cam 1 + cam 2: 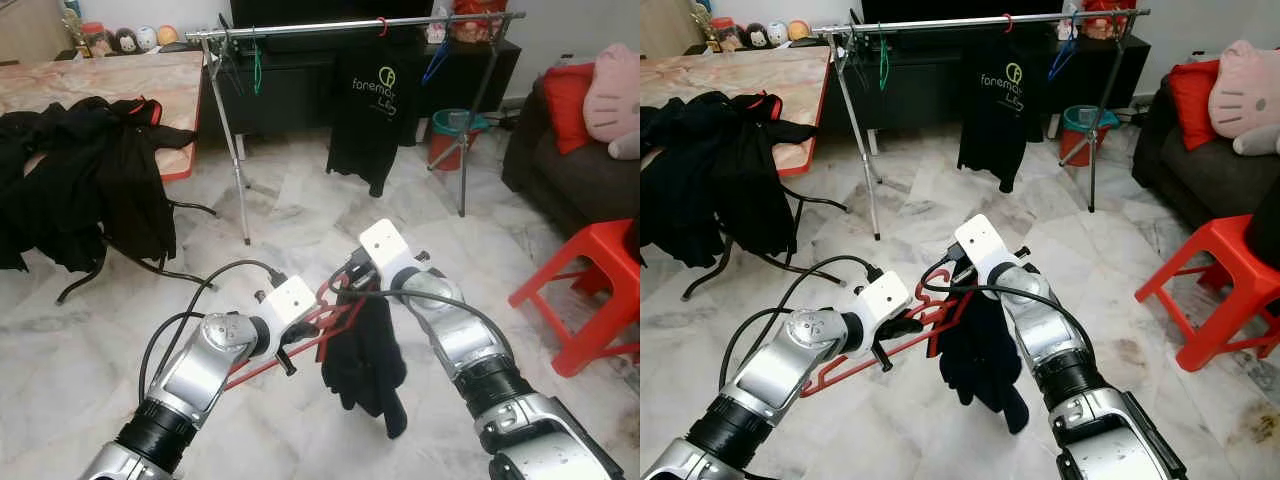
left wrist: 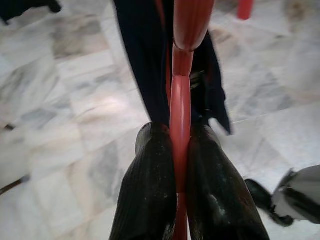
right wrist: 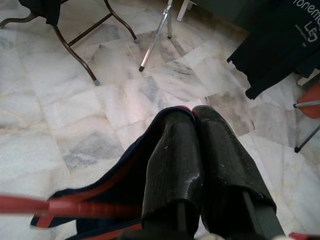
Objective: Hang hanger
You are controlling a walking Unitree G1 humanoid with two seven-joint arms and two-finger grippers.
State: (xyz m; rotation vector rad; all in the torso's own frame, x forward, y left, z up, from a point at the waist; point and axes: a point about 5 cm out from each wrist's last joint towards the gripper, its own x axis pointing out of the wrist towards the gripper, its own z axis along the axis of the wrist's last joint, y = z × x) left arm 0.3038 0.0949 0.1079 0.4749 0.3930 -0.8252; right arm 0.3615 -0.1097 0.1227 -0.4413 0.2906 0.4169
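A red hanger (image 1: 262, 366) is held low over the marble floor, with a dark garment (image 1: 365, 365) draped from it. My left gripper (image 1: 292, 348) is shut on the hanger's bar; in the left wrist view its fingers (image 2: 150, 170) pinch the red bar (image 2: 181, 60). My right gripper (image 1: 345, 287) is shut on the top of the garment near the hanger's hook, and the fabric (image 3: 115, 185) wraps around its fingertips (image 3: 175, 145). Across the room, a metal clothes rail (image 1: 330, 26) carries a black printed shirt (image 1: 370, 110).
A table (image 1: 150, 80) on the left is piled with black clothes (image 1: 90, 170). The rack's legs (image 1: 240, 180) stand on the floor ahead. A red stool (image 1: 590, 280) and a dark sofa (image 1: 580, 170) with cushions are on the right. A teal bin (image 1: 455, 122) sits behind the rack.
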